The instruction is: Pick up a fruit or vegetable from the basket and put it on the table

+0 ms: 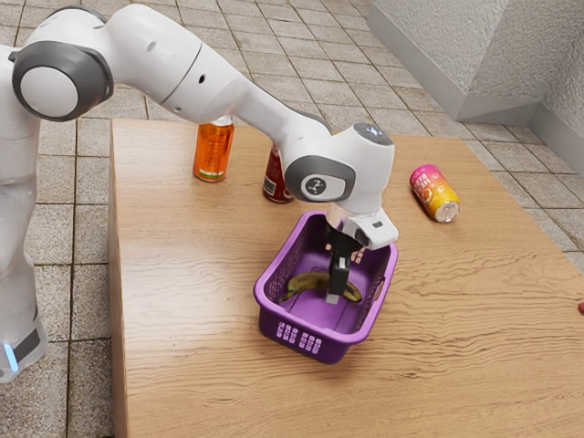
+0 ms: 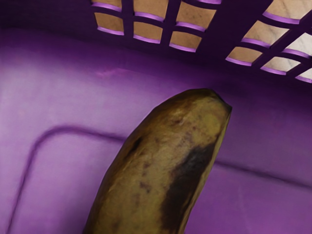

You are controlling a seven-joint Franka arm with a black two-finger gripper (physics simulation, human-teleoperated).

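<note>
1. One banana (image 1: 306, 283) lies on the floor of the purple basket (image 1: 332, 349), with brown spots on its skin.
2. The gripper (image 1: 335, 293) is down in the basket too, right by the banana. I can't tell if it is open or closed.
3. The banana's long way runs from under the hand toward a wall with holes (image 2: 212, 41).
4. To grab it, I think the gripper must squeeze across its skinny way, not end to end.
</note>
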